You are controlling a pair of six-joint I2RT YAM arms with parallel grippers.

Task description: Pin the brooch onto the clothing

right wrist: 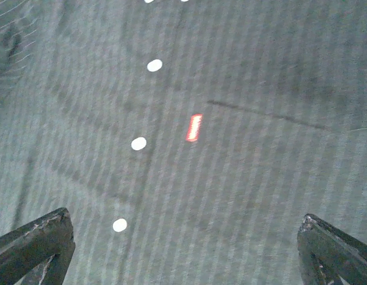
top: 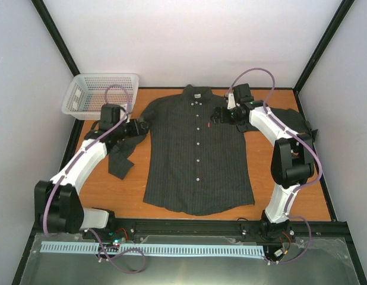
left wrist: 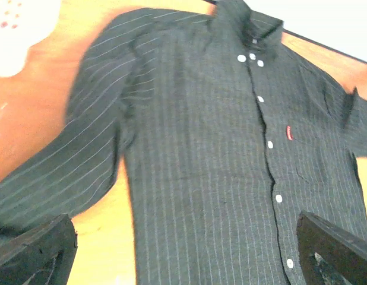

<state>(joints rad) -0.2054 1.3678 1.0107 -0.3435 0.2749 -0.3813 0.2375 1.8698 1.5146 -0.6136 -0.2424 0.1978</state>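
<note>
The pinstriped shirt [top: 198,154] lies flat on its back in the middle of the orange wooden desk [top: 112,184], collar [top: 195,92] at the far side, hem toward the arm bases. The left hand [top: 142,126] hovers at the shirt's shoulder on the left arm's side, where the sleeve [top: 121,157] bends down and lies crumpled on the wood. Its jaws are spread wide with nothing in them. The right hand [top: 218,116] hangs over the chest on the other side, also gaping fully and holding nothing. From its wrist camera the two dark fingers [right wrist: 35,243] sit at the lower corners with only cloth between them.

The fabric is dark charcoal with fine pale stripes, soft and matte, lightly creased. A row of small round white buttons [right wrist: 139,143] runs down the front placket. A tiny red tag [right wrist: 195,127] sits just beside them on the chest. At the far left corner of the desk stands a white plastic mesh basket [top: 100,92], rectangular, well apart from the shirt's body.
</note>
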